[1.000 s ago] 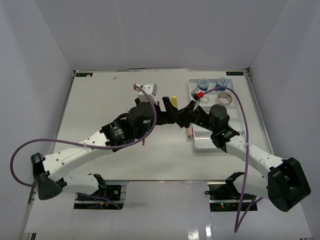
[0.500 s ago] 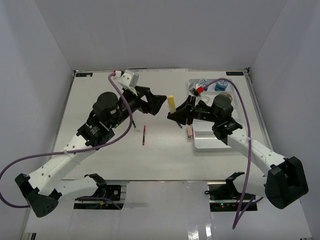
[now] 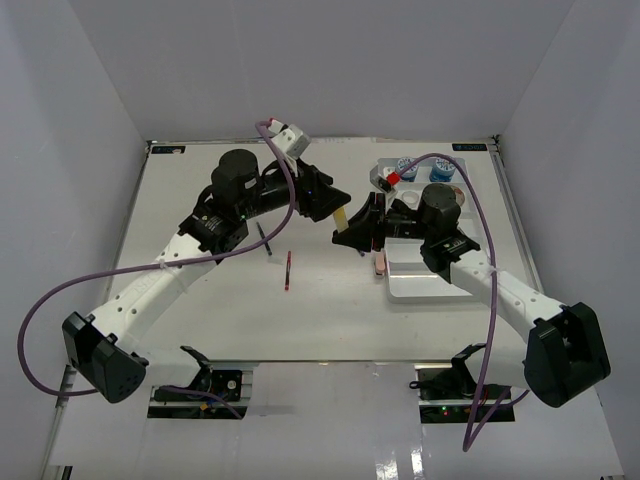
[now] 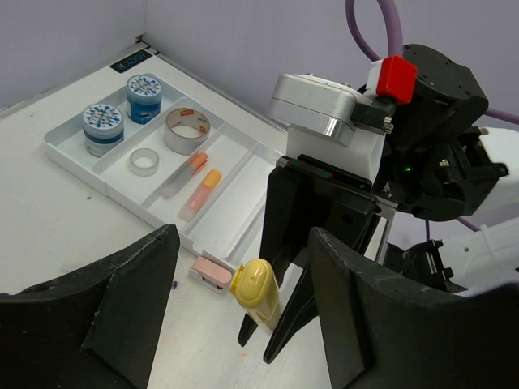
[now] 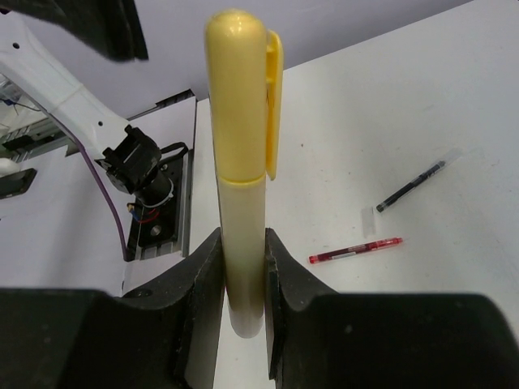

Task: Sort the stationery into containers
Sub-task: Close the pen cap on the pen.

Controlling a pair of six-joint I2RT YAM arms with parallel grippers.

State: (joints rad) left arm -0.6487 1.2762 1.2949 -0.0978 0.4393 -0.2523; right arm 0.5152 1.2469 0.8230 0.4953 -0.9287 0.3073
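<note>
My right gripper (image 5: pixel 242 267) is shut on a yellow highlighter (image 5: pixel 242 154), holding it by the lower barrel with the cap pointing away, above the table left of the white tray (image 3: pixel 420 280). In the left wrist view the yellow highlighter (image 4: pixel 258 292) sits between and ahead of my open left gripper (image 4: pixel 247 237). From above, the left gripper (image 3: pixel 333 206) is right at the yellow highlighter (image 3: pixel 342 216) and faces the right gripper (image 3: pixel 353 230). On the table lie a red pen (image 3: pixel 288 270), a black pen (image 3: pixel 265 241) and a pink mini stapler.
The tray (image 4: pixel 243 231) holds two blue-white tubs (image 4: pixel 103 126) (image 4: pixel 144 93), two tape rolls (image 4: pixel 186 130) (image 4: pixel 144 160) and two orange-pink markers (image 4: pixel 199 182). The pink mini stapler lies just outside its left wall. White enclosure walls ring the table.
My left arm pulled back to the left, then swung in again toward the yellow highlighter, its jaws narrowing. The right gripper kept hold of the highlighter and shifted slightly left.
</note>
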